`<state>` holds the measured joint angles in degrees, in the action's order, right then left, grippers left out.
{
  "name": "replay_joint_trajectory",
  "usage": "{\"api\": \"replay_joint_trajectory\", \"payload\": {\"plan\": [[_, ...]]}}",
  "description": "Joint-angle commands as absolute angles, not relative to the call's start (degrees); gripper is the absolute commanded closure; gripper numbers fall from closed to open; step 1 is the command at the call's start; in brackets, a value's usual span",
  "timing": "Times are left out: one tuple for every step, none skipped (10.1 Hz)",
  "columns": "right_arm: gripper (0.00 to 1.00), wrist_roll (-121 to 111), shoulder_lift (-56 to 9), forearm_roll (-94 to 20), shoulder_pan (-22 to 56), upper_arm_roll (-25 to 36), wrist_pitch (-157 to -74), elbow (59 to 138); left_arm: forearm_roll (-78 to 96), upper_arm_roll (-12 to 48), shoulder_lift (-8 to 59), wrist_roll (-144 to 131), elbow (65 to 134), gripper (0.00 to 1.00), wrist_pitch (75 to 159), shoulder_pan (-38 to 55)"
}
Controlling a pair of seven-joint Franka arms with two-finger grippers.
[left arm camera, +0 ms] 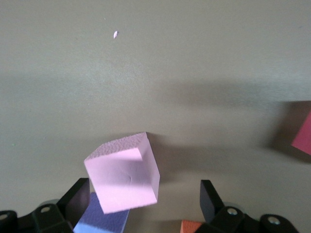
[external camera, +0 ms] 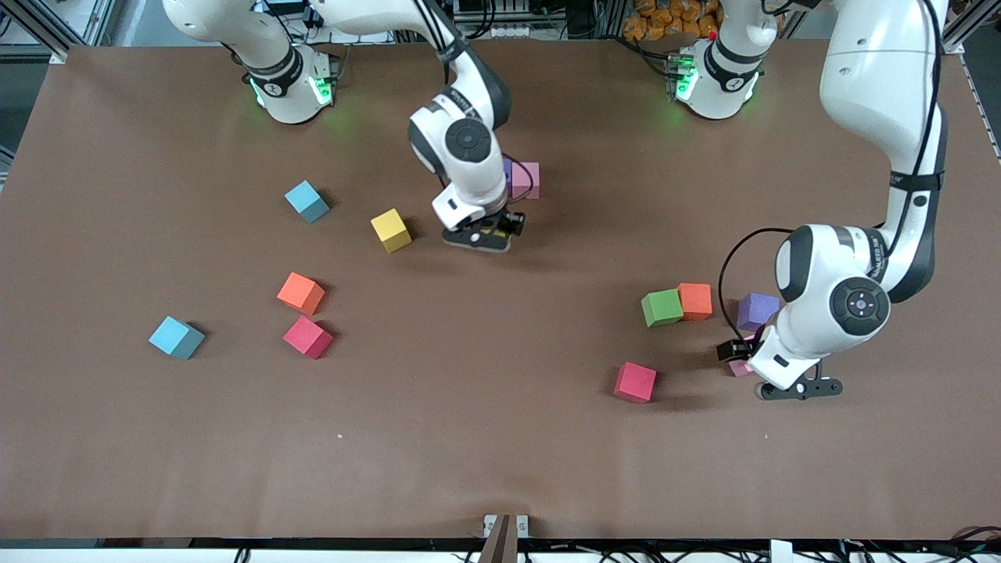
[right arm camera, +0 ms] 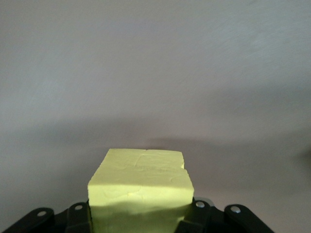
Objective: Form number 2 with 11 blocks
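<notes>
My right gripper (external camera: 478,236) hangs over the table's middle, shut on a yellow cube (right arm camera: 141,189) that is hidden in the front view. My left gripper (external camera: 740,358) is well above the table at the left arm's end, open over a tilted pink cube (left arm camera: 124,172), which shows in the front view (external camera: 740,367); both fingers (left arm camera: 77,196) stand apart from it. A purple cube (external camera: 758,310), an orange cube (external camera: 695,301) and a green cube (external camera: 662,307) lie close by, with a red cube (external camera: 634,381) nearer the camera. Another pink cube (external camera: 525,179) lies beside the right arm.
A second yellow cube (external camera: 390,230), an orange cube (external camera: 301,293) and a red cube (external camera: 307,337) lie toward the right arm's end. Two teal-blue cubes (external camera: 306,201) (external camera: 177,338) lie there too. The brown table (external camera: 485,438) is bare near the camera.
</notes>
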<state>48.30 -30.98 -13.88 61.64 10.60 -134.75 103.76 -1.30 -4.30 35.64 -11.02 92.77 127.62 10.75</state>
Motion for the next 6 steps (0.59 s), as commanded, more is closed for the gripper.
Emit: {"api": "replay_joint_trajectory", "payload": {"plan": [[0.85,46.05,-36.71,-11.87,62.48,8.09,-132.89,96.62,0.34,-6.41,38.31,-10.54,91.14,0.00,129.11,11.69],[0.85,46.23,-38.22,-11.87,63.45,8.09,-132.89,95.03,1.31,-7.63,38.49,-10.37,91.23,0.00,129.11,11.69],[0.85,46.23,-38.75,-11.95,63.72,8.09,-132.89,94.75,1.32,-7.99,38.50,-10.63,91.58,0.00,129.11,11.69],[0.85,46.23,-39.02,-11.95,63.89,8.09,-132.89,94.75,1.41,-8.09,38.58,-10.90,91.67,0.00,129.11,11.69],[0.85,46.14,-39.55,-11.95,64.24,8.00,-132.89,94.83,1.41,-8.70,38.93,-10.99,91.76,0.00,129.02,11.60],[0.85,46.14,-39.90,-11.87,64.77,8.09,-132.80,95.10,1.41,-8.88,39.11,-10.99,91.76,0.00,129.02,11.60]]}}
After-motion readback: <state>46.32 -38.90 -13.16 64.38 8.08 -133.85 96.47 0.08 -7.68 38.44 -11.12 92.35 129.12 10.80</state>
